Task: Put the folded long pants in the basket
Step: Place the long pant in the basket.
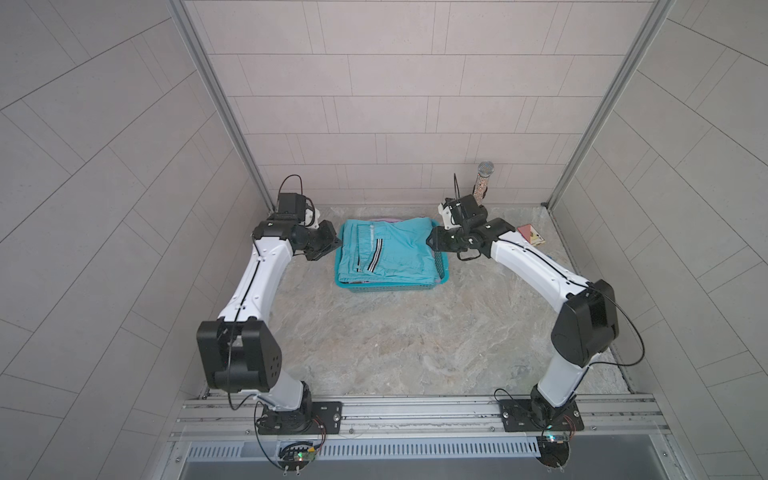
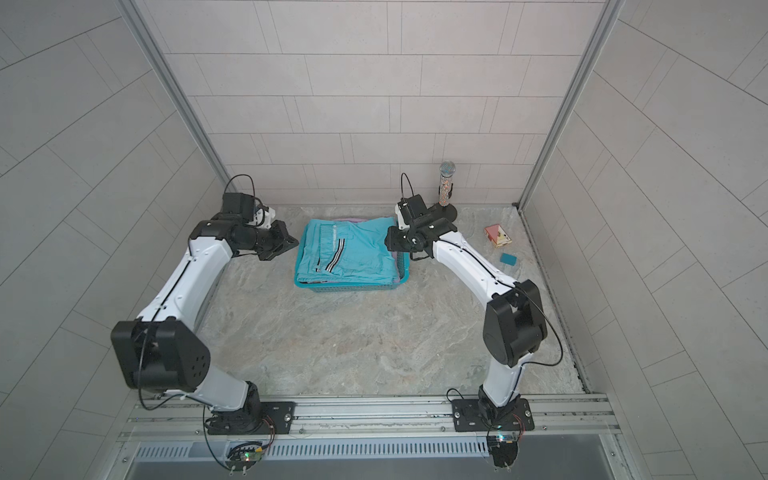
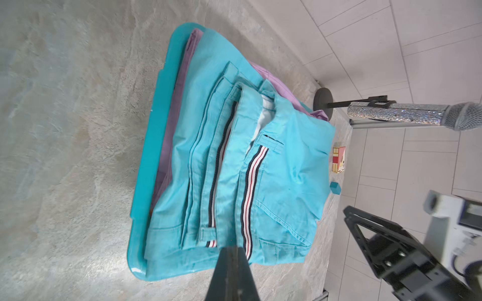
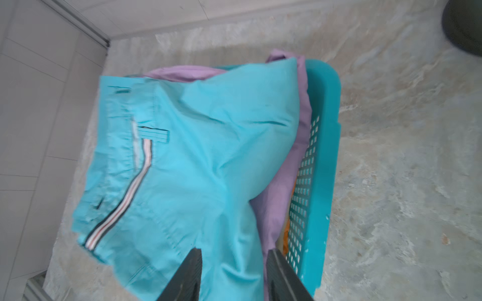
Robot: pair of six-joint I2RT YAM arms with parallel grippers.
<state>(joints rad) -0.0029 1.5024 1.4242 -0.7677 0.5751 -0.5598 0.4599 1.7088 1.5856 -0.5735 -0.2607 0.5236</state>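
In both top views the turquoise pants [image 1: 386,249] [image 2: 349,253] topped the stack in the basket [image 1: 390,287] [image 2: 353,287]. The left wrist view showed the left gripper [image 3: 233,252] pinched closed on nothing, beside the pile. The right wrist view showed the right gripper [image 4: 234,251] with jaws parted over turquoise cloth, and the lilac pair [image 4: 281,182] and orange pair [image 4: 287,229] beneath, so the task looked nearly finished.

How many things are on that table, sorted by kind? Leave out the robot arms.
folded pants showing: 3 (turquoise pants, lilac pants, a sliver of orange pants; more may hide beneath)
basket: 1
microphone: 1
red box: 1
teal block: 1
Total: 7
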